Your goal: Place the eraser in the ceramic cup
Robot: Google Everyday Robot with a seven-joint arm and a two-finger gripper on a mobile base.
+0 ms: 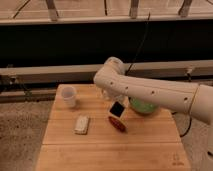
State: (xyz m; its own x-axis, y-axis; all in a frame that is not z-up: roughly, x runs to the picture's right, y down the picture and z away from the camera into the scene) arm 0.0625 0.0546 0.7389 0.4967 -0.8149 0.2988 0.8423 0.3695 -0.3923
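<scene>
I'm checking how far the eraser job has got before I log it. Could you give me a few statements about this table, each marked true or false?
1. The eraser lies inside the ceramic cup. False: the gripper is shut on it, above the table and to the right of the cup.
2. The ceramic cup stands near the table's back left corner. True.
3. The pale pad lies to the right of the green bowl. False: it lies far to the bowl's left, in front of the cup.
4. A reddish-brown object lies on the table just in front of the gripper. True.
5. The arm hides part of the green bowl. True.
</scene>
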